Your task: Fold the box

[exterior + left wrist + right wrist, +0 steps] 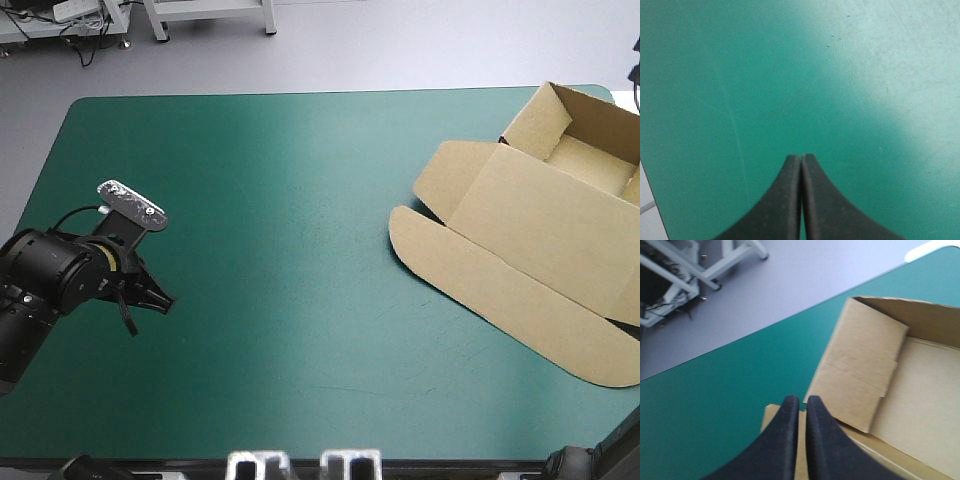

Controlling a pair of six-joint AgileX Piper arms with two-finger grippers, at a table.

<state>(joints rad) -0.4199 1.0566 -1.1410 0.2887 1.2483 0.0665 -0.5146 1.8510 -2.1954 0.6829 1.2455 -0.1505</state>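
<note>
brown cardboard box [545, 225] far right on teal-green cover [280, 180], tray walls up, lid flat. left black-fingered gripper [801, 160] pinched closed, empty; right gripper [800, 402] same, over tray wall. my take: open first, grab lid edge square.

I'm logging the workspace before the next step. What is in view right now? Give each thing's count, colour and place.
box: one, brown, on the table's right side toward the far corner; an open tray with its walls raised and its lid lying flat toward the near edge.
table cover: one, teal-green, under everything.
left gripper: one, black fingers, shut, over bare cover at the table's left side, holding nothing.
right gripper: one, black fingers, shut, above the box, apparently holding nothing.
</note>
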